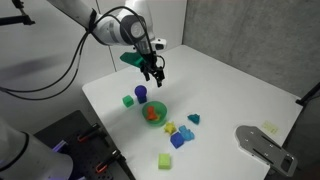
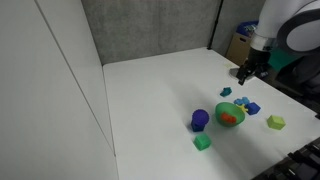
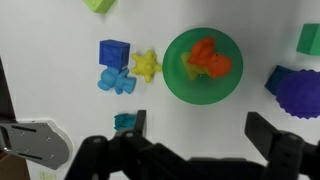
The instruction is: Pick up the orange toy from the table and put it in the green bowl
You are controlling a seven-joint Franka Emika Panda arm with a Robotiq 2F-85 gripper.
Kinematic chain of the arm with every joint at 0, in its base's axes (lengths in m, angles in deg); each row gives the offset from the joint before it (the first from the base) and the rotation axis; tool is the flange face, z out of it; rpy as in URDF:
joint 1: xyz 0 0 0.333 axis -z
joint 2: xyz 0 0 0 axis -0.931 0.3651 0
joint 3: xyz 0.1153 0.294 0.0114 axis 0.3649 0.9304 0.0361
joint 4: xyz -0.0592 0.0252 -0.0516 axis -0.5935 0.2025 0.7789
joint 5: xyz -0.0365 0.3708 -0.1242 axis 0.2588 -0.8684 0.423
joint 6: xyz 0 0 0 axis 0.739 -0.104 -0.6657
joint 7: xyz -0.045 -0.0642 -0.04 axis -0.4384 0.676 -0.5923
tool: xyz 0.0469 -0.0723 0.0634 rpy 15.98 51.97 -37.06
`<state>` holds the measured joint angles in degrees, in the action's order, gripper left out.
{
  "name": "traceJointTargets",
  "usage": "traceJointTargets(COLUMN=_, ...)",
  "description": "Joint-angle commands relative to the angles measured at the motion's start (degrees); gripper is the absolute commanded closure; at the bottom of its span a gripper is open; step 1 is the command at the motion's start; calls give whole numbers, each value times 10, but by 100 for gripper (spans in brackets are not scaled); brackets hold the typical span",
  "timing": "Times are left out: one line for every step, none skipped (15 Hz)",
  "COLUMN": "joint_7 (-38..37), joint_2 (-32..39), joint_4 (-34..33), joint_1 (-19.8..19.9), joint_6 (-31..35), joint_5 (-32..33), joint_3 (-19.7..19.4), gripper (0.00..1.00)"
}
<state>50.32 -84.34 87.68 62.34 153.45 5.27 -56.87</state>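
**Status of the task.** We find the orange toy (image 3: 210, 62) lying inside the green bowl (image 3: 175, 80). It rests on the bowl's floor, within the rim. Both exterior views confirm it: an orange patch (image 1: 152, 115) sits within the green ring (image 1: 163, 111), and likewise (image 2: 230, 118) within (image 2: 241, 111).

**Location.** The bowl stands well in from every corner of the bench. In an exterior view it appears nearer the bench edge on the arm's side than the far edge.

**Gripper.** The gripper (image 3: 197, 135) hangs above the bowl, clear of it, with its jaws spread wide. We see nothing between them. In an exterior view it (image 1: 152, 72) is raised well off the bench surface.

**Surroundings.** The purple ball (image 3: 295, 95), yellow toy (image 3: 146, 65) and blue blocks (image 3: 114, 52) sit beside the bowl, outside it. The small green cube (image 1: 128, 100) stands apart, beyond the ball.

**Judgement.** Pick-up, carry and release appear complete. We judge that nothing of the task proper remains, save perhaps moving the arm away.
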Motion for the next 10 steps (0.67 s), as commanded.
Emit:
traceJointTargets(joint_7=23, joint_2=-40, joint_4=-29, joint_1=26, joint_6=-79, joint_5=-50, joint_3=22, gripper=0)
traceJointTargets(joint_7=28, joint_2=-49, joint_4=-36, joint_1=31, joint_6=-97, joint_5=-67, joint_3=24, gripper=0)
traceJointTargets(joint_7=34, joint_2=-60, joint_4=-42, joint_1=35, joint_6=-115, joint_5=-84, joint_3=26, gripper=0)
traceJointTargets(joint_7=38, joint_2=-74, joint_4=-46, joint_1=40, joint_6=-131, joint_5=-97, joint_3=27, gripper=0)
traceJointTargets(joint_7=45, joint_2=-88, joint_4=-48, joint_1=43, joint_6=-149, joint_5=-112, joint_3=27, gripper=0)
traceJointTargets(joint_7=52, joint_2=-108, joint_4=-49, joint_1=48, joint_6=-166, joint_5=-127, joint_3=26, gripper=0)
traceJointTargets(joint_7=61, joint_2=-122, joint_4=-52, joint_1=52, joint_6=-186, joint_5=-142, joint_3=25, gripper=0)
traceJointTargets(joint_7=73, joint_2=-141, joint_4=-54, joint_1=56, joint_6=-207, joint_5=-156, joint_3=23, gripper=0)
traceJointTargets(joint_7=82, joint_2=-157, joint_4=-57, joint_1=60, joint_6=-226, joint_5=-165, joint_3=21, gripper=0)
traceJointTargets(joint_7=96, joint_2=-176, joint_4=-60, joint_1=64, joint_6=-250, joint_5=-172, joint_3=19, gripper=0)
